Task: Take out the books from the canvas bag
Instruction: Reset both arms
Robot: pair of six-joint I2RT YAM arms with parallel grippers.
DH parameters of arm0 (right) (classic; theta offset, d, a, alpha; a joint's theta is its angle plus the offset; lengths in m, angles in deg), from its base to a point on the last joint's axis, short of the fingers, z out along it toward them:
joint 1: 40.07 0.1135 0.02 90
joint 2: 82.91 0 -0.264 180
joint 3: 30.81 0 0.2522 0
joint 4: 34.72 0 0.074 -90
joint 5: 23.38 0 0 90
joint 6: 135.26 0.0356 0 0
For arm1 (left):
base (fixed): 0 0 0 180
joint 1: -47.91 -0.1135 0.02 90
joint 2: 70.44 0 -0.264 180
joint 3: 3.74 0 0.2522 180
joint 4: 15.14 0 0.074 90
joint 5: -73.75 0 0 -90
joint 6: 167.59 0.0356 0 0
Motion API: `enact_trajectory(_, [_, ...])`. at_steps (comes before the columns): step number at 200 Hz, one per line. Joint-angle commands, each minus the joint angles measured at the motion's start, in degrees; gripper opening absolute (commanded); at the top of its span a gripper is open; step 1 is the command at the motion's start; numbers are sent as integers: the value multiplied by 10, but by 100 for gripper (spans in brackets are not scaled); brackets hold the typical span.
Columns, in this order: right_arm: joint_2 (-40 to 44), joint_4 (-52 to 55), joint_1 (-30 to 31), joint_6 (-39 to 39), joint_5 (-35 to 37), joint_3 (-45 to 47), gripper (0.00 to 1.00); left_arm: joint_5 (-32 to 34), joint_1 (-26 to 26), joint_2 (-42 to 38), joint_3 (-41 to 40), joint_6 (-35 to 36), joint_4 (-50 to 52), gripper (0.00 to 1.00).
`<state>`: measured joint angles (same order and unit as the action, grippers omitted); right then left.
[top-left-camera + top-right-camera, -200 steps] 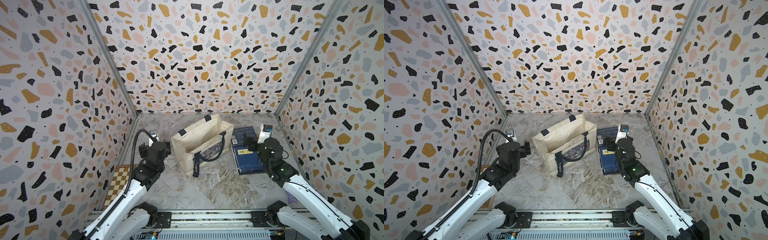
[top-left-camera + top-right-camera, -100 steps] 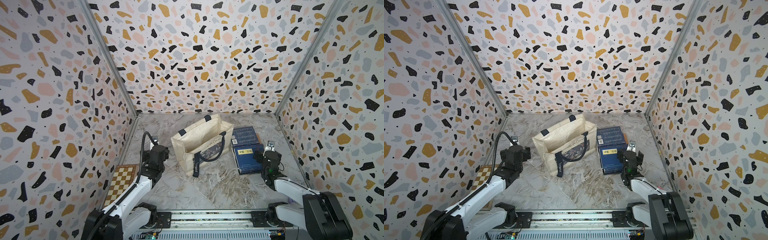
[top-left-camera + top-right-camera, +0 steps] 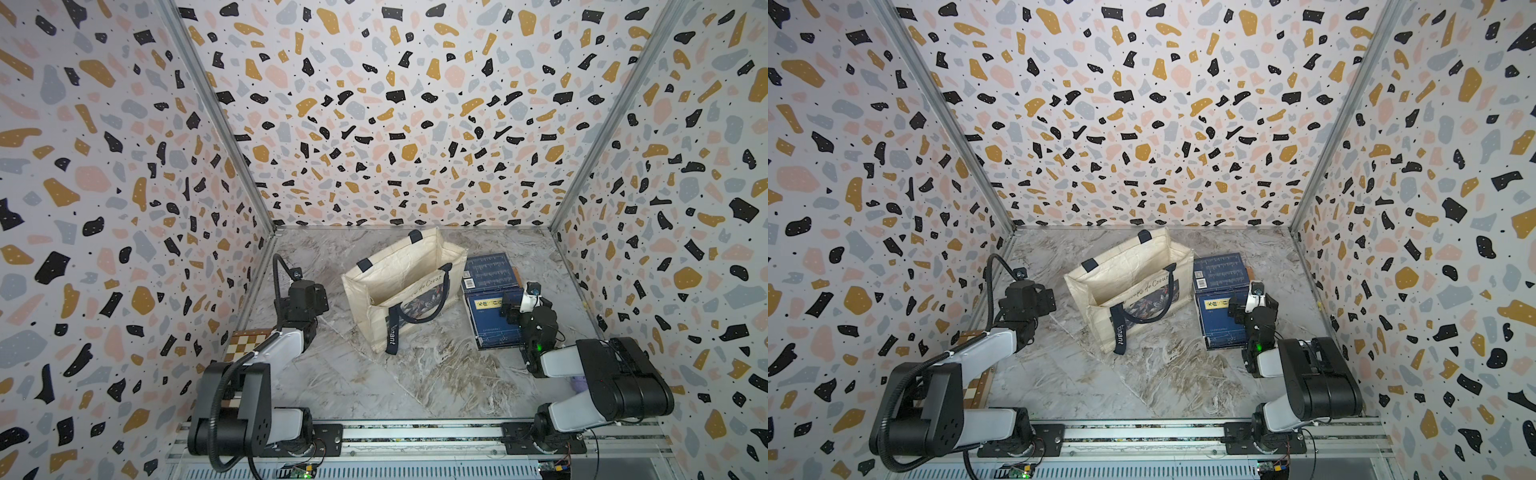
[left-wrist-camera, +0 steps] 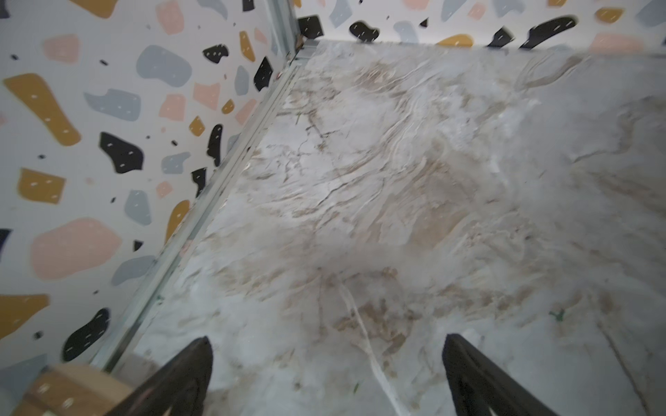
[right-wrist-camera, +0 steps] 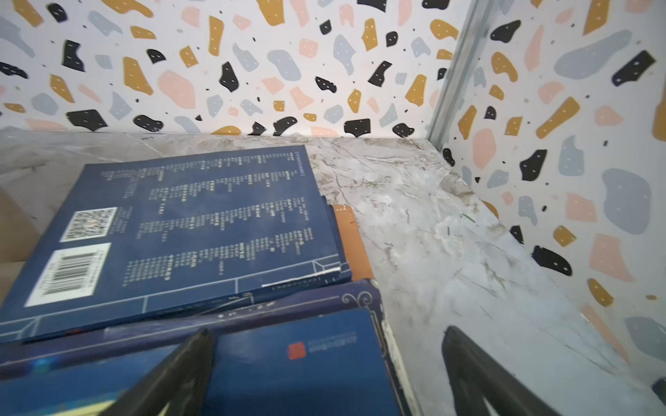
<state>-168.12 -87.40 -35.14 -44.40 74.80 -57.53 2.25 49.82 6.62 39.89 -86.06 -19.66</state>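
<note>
While both sets of jaws hang spread and empty, the risks are collision, not grip loss. Right gripper [image 5: 328, 333]: one finger sits over the cover of the nearest of the books [image 5: 306, 378], the other over bare table [image 5: 468, 252], so the stack edge runs between the jaws. Any drop or sideways sweep from this pose would plough that cover and shove the pile. Stack is staggered. The barcode book just ahead of the jaws lies across the lower ones, with an orange-brown edge [image 5: 355, 237] poking out beneath it (can't tell what). A push could fan the pile out or slide it toward the canvas bag [image 3: 374, 286], which stands upright and open-mouthed, off to that finger's side. Bag looks empty in both top views, but its near wall hides part of the floor and a thin book flat against the cloth could be missed, so I'd call it done but unverified. If either gripper goes in, the drooping navy handle [image 3: 446, 282] is a snag point and could tip the bag. Left gripper [image 4: 326, 340]: bare marble between and ahead of the jaws, chessboard box [image 4: 72, 389] corner just outside one finger. A swing that way clips it.
</note>
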Motion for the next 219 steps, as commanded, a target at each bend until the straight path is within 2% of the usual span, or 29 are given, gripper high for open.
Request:
enact_trajectory(1, [7,-23,0,-9,-28,5,100,-118,0,24,0,28,-45,99])
enact_trajectory(18, [8,-26,1,-10,-25,7,99,-188,0,46,16,59,-44,99])
enact_trajectory(50, [9,-40,14,-17,-6,14,100,-191,4,46,13,66,-50,99])
enact_trajectory(60, [8,-40,14,-17,-6,14,100,-177,15,37,6,73,-56,99])
enact_trajectory(80, [12,-51,15,-11,10,21,100,-110,52,27,-21,84,-94,99])
enact_trajectory(92, [11,-55,15,-7,21,24,100,-100,55,22,-25,82,-98,99])
enact_trajectory(111, [9,-45,13,0,32,18,100,-79,58,12,-54,77,-140,99])
enact_trajectory(130, [11,-48,8,6,29,21,100,-143,44,0,-94,82,-189,99])
enact_trajectory(141, [13,-53,6,9,31,25,99,-146,41,38,-124,85,-300,99])
enact_trajectory(155, [11,-45,6,9,30,20,99,-148,42,19,-107,86,-232,99])
enact_trajectory(169, [12,-41,1,11,19,18,100,-139,42,32,-119,86,-279,99])
enact_trajectory(219, [12,-41,-4,14,11,19,100,-137,40,10,-122,85,-259,99])
